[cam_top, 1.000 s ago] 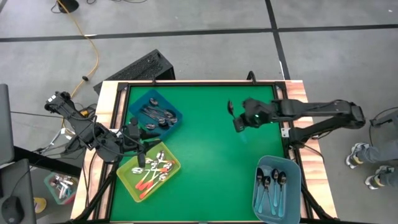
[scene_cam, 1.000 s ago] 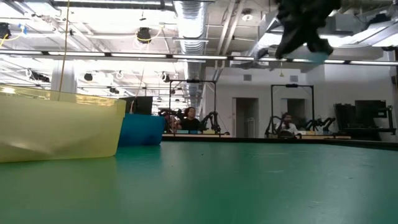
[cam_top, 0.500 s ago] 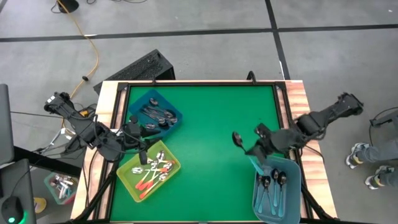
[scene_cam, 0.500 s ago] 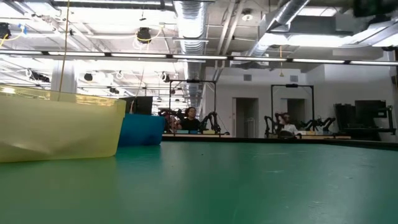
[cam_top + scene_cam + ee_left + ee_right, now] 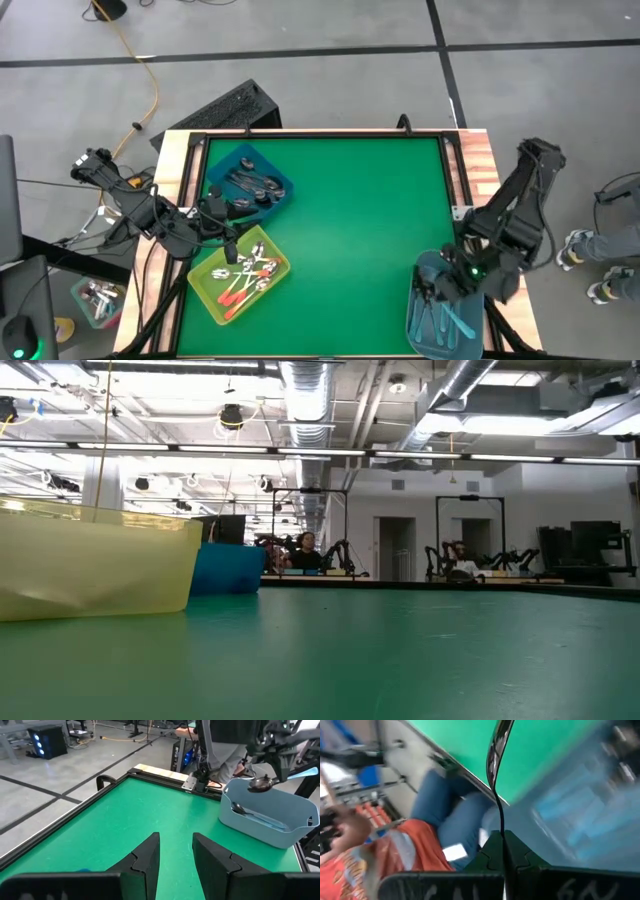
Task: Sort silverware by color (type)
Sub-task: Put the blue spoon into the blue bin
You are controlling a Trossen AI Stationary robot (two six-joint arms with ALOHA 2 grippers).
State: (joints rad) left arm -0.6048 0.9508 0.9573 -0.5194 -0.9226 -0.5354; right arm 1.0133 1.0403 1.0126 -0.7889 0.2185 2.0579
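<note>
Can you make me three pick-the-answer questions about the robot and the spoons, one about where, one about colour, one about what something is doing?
1. Where is the right end effector?
A. Above the light blue bin
B. Above the yellow bin
C. Over the middle of the table

2. What colour are the handles of the spoons in the yellow bin?
A. Purple
B. Orange-red
C. Yellow

3. What is the right end effector doing?
A. Standing wide open
B. Gripping a bin
C. Shut on a spoon

Answers:
1 A, the high view shows it over the light blue bin at the table's right corner.
2 B, orange-red handles show in the yellow bin.
3 C, the right wrist view shows its fingers pinching the spoon's thin stem.
</note>
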